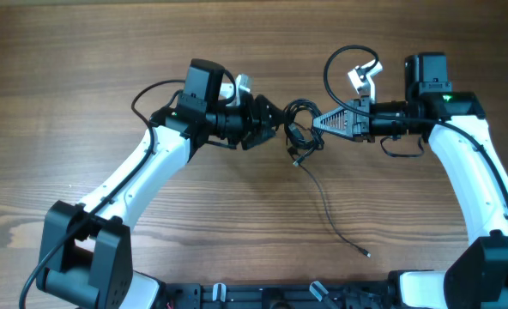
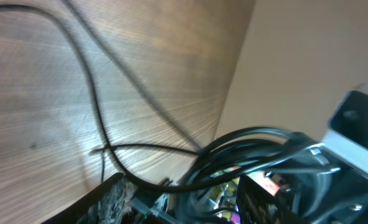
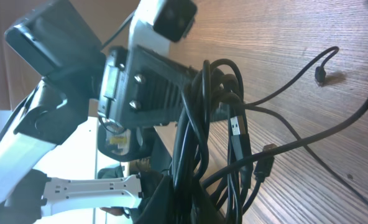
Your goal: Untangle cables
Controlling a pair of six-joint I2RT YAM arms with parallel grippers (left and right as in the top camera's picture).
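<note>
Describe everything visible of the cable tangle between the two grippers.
The cables are thin black cords bunched in a loopy knot near the table's middle. The right gripper is shut on the knot's right edge. The left gripper sits at its left edge, grip unclear. One loose strand trails across the wooden table to a small plug end. A black USB-style plug hangs in the bundle.

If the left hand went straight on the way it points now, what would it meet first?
The knotted cables, directly ahead of the left hand and very close. It may be touching them, since depth is unclear from overhead. Beyond them is the right hand, shut on the cables.
</note>
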